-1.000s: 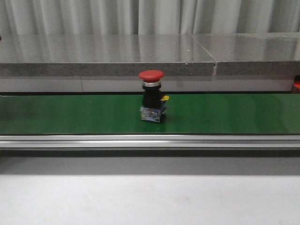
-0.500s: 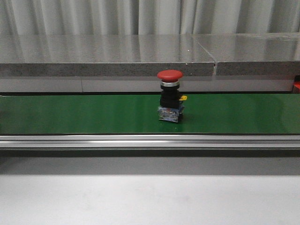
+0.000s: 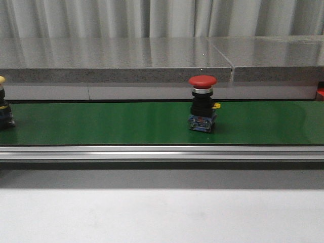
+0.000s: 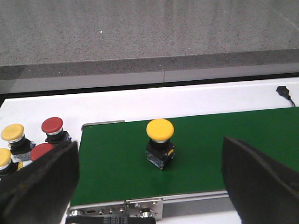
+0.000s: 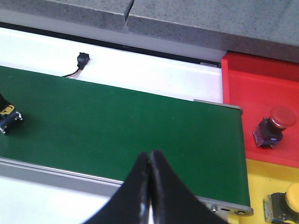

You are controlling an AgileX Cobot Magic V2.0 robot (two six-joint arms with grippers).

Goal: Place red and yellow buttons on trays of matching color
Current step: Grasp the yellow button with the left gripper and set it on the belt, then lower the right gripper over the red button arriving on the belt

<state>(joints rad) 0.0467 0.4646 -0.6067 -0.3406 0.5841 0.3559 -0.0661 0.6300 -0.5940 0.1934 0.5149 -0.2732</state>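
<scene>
At the left end of the green belt (image 3: pixel 101 124) a yellow button (image 4: pixel 160 142) stands upright on its black body, mushroom cap up, near the middle of the belt's width. It shows in the front view only as a sliver at the frame's left margin. The left gripper (image 4: pixel 149 182) hangs over this end with its fingers (image 4: pixel 39 184) spread wide and nothing between them; the yellow button lies ahead of the gap and roughly centred on it. Off the belt's left end, a stock of loose buttons (image 4: pixel 28 142), red and yellow, sits on the white surface.

Right of centre on the belt stands a red button (image 3: pixel 202 104), upright, red cap over a black collar and a blue-and-clear contact block, with a small yellow tab at its right side. Its long axis is vertical.

At the belt's right end the right gripper (image 5: pixel 149 186) hangs with its fingers pressed together, holding nothing. Beyond that end lie the red tray (image 5: pixel 252 88), already holding one red button, and the yellow tray (image 5: pixel 261 175), holding one yellow button at its edge.

Judgement: the red button is the nearer concern of the right arm, lying leftward along the belt from it; the closed fingers would need to part before any grasp from above.
</scene>
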